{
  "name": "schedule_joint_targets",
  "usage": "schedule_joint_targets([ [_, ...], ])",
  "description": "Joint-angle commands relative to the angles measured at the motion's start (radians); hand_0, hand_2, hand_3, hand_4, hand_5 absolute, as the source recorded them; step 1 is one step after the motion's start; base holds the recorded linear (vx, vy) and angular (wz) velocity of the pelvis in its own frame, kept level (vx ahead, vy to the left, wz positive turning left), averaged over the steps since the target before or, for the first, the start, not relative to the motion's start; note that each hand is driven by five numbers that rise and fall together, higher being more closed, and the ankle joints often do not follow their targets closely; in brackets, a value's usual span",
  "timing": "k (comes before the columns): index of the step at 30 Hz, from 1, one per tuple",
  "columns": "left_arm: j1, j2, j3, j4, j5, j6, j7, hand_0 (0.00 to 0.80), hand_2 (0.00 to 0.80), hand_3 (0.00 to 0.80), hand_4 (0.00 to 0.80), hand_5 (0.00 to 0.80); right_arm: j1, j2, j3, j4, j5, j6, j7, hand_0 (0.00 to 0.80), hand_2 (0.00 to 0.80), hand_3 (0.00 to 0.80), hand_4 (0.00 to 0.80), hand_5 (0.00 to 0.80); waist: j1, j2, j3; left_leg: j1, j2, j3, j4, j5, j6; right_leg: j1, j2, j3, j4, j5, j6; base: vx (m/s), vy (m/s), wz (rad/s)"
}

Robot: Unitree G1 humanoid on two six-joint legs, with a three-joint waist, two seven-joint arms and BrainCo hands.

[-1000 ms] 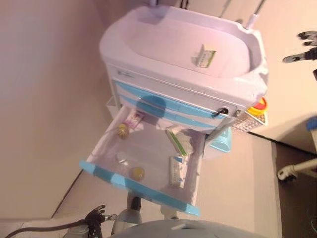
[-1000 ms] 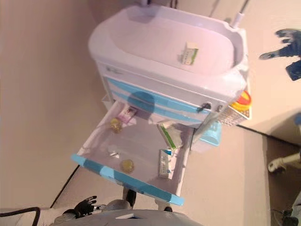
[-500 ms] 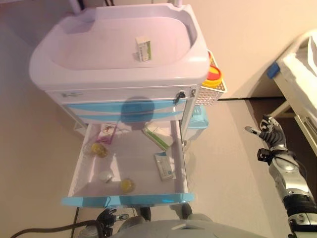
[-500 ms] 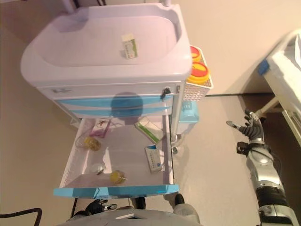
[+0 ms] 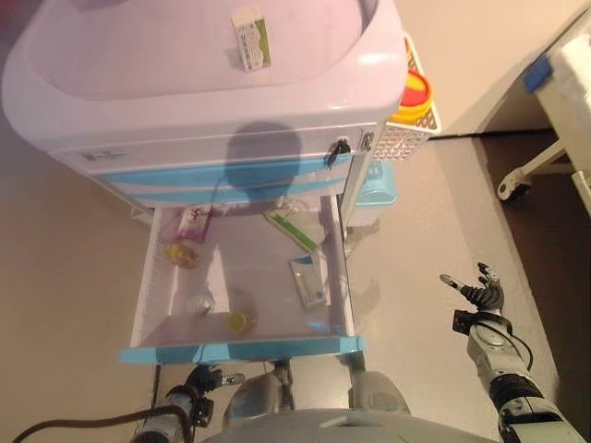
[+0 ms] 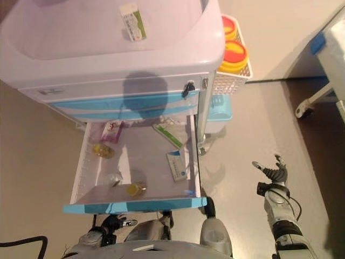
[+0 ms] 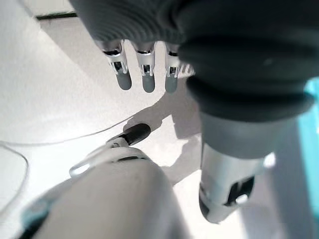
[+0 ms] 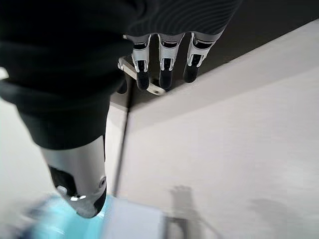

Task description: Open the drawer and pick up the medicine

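Note:
The white cart's bottom drawer (image 5: 240, 348), with a blue front, stands pulled out. In it lie a white-and-blue medicine box (image 5: 308, 281), a green-and-white box (image 5: 294, 230), a pink-marked packet (image 5: 194, 221), two yellow vials (image 5: 182, 255) and a small clear vial (image 5: 199, 302). Another green-and-white box (image 5: 250, 39) lies on the cart's top. My right hand (image 5: 478, 295) hangs open and empty over the floor right of the cart. My left hand (image 5: 199, 381) is low, below the drawer's front, open and empty in its wrist view (image 7: 144, 69).
A white mesh basket (image 5: 406, 129) with red-and-yellow containers hangs on the cart's right side, a light blue bin (image 5: 377, 189) below it. A bed frame with a castor (image 5: 517, 180) stands at the far right. Dark flooring lies there.
The whole picture has shifted, so the camera has moved; the drawer stays open. My right hand has dropped lower beside the cart.

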Motion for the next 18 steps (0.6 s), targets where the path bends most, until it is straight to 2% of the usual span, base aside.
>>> schedule_joint_targets([
  [1, -0.096, 0.051, -0.022, -0.097, 0.07, -0.048, 0.053, 0.0, 0.0, 0.0, 0.0, 0.0, -0.068, -0.015, 0.051, 0.0, -0.041, -0.055, -0.034, 0.0, 0.0, 0.0, 0.0, 0.0, 0.01, -0.016, 0.053, -0.088, -0.063, -0.08, 0.175, -0.16, 0.028, -0.117, -0.027, -0.08, 0.117, 0.015, 0.02, -0.114, 0.051, -0.15],
  [5, -0.159, 0.137, -0.05, -0.239, 0.06, -0.026, 0.089, 0.0, 0.0, 0.0, 0.0, 0.0, -0.078, -0.013, 0.105, 0.02, -0.079, -0.067, -0.061, 0.0, 0.0, 0.0, 0.0, 0.0, -0.001, -0.008, 0.108, -0.185, -0.067, -0.072, 0.284, -0.172, 0.031, -0.198, -0.025, -0.088, 0.187, 0.008, 0.005, -0.084, 0.041, -0.32],
  [7, -0.213, 0.2, -0.06, -0.34, 0.036, 0.014, 0.102, 0.0, 0.0, 0.0, 0.0, 0.0, -0.084, -0.018, 0.135, 0.025, -0.095, -0.07, -0.068, 0.0, 0.0, 0.0, 0.0, 0.0, -0.012, -0.007, 0.141, -0.236, -0.07, -0.067, 0.349, -0.185, 0.035, -0.244, -0.021, -0.081, 0.226, 0.005, -0.006, -0.038, 0.041, -0.07],
  [10, -0.267, 0.26, -0.065, -0.42, 0.024, 0.048, 0.125, 0.0, 0.0, 0.0, 0.0, 0.0, -0.091, -0.026, 0.162, 0.008, -0.089, -0.074, -0.055, 0.0, 0.0, 0.0, 0.0, 0.0, -0.023, -0.008, 0.168, -0.279, -0.07, -0.054, 0.408, -0.203, 0.039, -0.288, -0.019, -0.075, 0.265, 0.001, -0.012, -0.003, 0.044, 0.02],
  [14, -0.386, 0.38, -0.021, -0.533, -0.01, 0.129, 0.107, 0.0, 0.0, 0.0, 0.0, 0.0, -0.082, -0.038, 0.196, -0.054, -0.096, -0.08, -0.008, 0.0, 0.0, 0.0, 0.0, 0.0, -0.048, -0.017, 0.207, -0.346, -0.065, -0.025, 0.507, -0.241, 0.047, -0.359, -0.016, -0.062, 0.33, -0.01, -0.016, 0.031, 0.057, -0.14],
  [18, -0.505, 0.447, 0.008, -0.56, -0.05, 0.193, 0.105, 0.0, 0.0, 0.0, 0.0, 0.0, -0.056, -0.037, 0.211, -0.097, -0.103, -0.082, 0.018, 0.0, 0.0, 0.0, 0.0, 0.0, -0.073, -0.027, 0.218, -0.403, -0.057, 0.0, 0.577, -0.271, 0.055, -0.42, -0.008, -0.046, 0.381, -0.018, -0.017, 0.068, 0.05, -0.19],
])
